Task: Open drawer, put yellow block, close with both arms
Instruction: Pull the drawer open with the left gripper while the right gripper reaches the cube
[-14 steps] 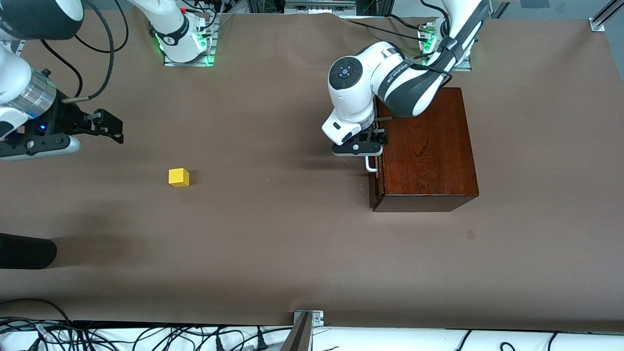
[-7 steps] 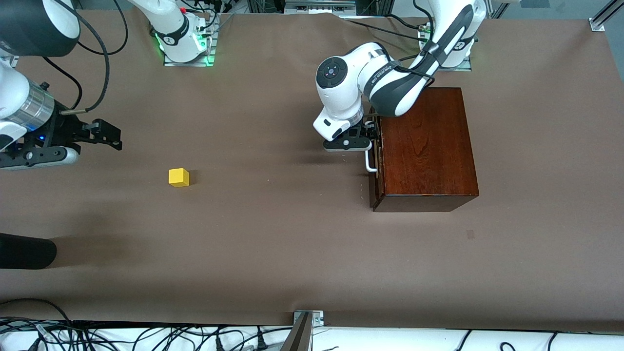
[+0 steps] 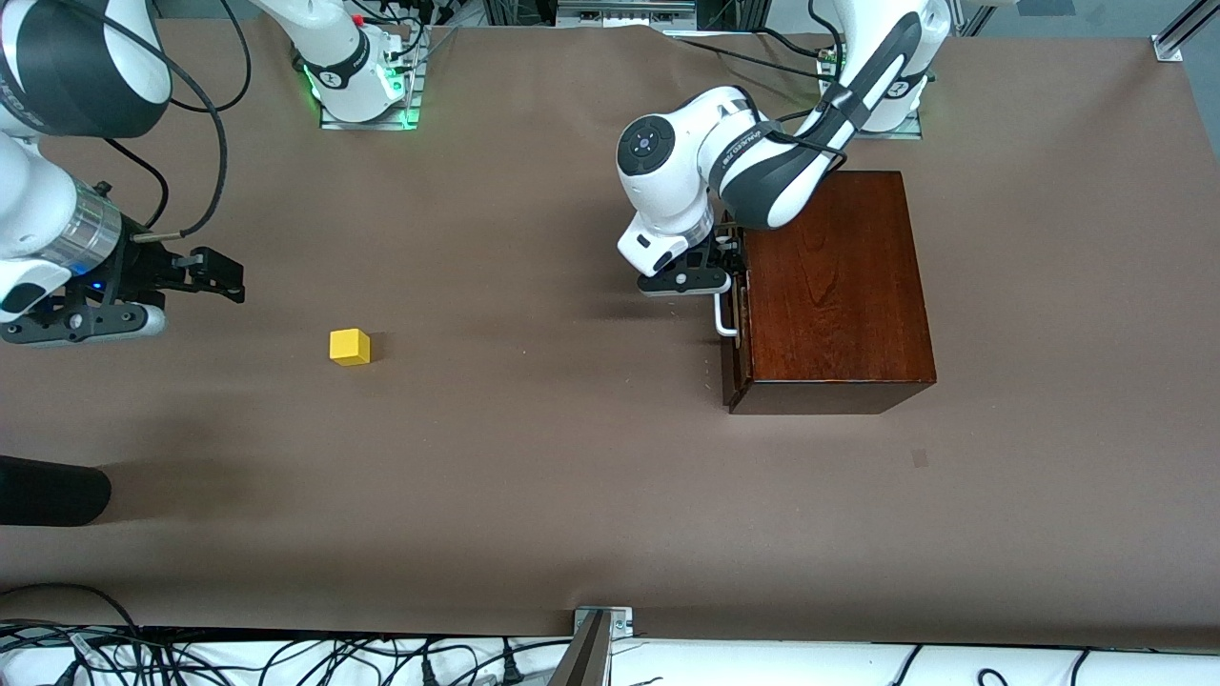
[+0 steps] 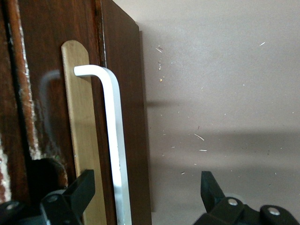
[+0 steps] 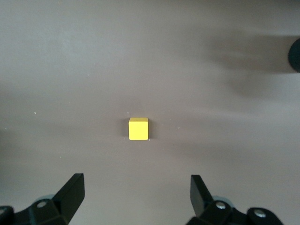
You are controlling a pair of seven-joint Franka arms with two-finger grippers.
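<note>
The left gripper [image 4: 140, 197], wide open, straddles the drawer [image 3: 732, 314] handle [image 4: 115, 140]; the right gripper [image 5: 133, 197] hangs open over the tabletop [image 3: 534, 457] near the yellow block [image 5: 138, 129].

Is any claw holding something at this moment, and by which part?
Nothing is held. The left claw is open around the drawer handle; the right claw is open.

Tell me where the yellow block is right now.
The yellow block sits alone on the brown table toward the right arm's end, well away from the wooden box. The open right gripper hovers close by, not touching it.
</note>
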